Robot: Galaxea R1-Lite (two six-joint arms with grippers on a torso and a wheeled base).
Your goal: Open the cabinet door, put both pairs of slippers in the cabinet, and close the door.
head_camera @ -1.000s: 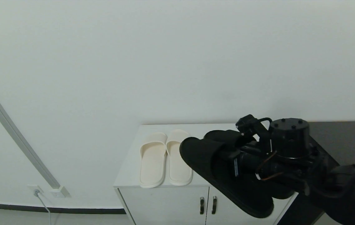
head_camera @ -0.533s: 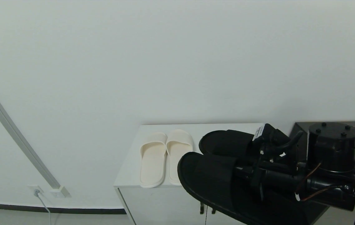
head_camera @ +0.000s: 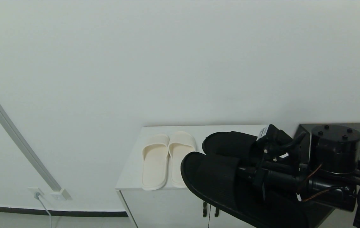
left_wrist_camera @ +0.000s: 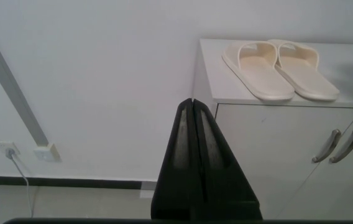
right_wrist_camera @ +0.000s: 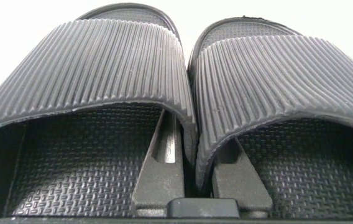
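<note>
Right gripper was pinching the black slippers: one finger inside each slipper, under the straps, with the two adjoining strap edges clamped between them. In the head view the right gripper held the black slippers toes toward 10 o'clock. The near slipper hung out past the cabinet's front edge, covering the upper part of the doors. I couldn't tell whether the far one touched the top.

The white slippers lay side by side, flat on top of the cabinet, at 9 o'clock of the black pair and just beside it, toes toward the wall.

Both cabinet doors were shut, and the two handles sat next to each other at the centre seam.

Left gripper had its fingers pressed together with nothing between them. It sat off the cabinet's left corner, in front of the wall.

Wall outlet with a cable plugged in sat low, at 8 o'clock of the cabinet.
</note>
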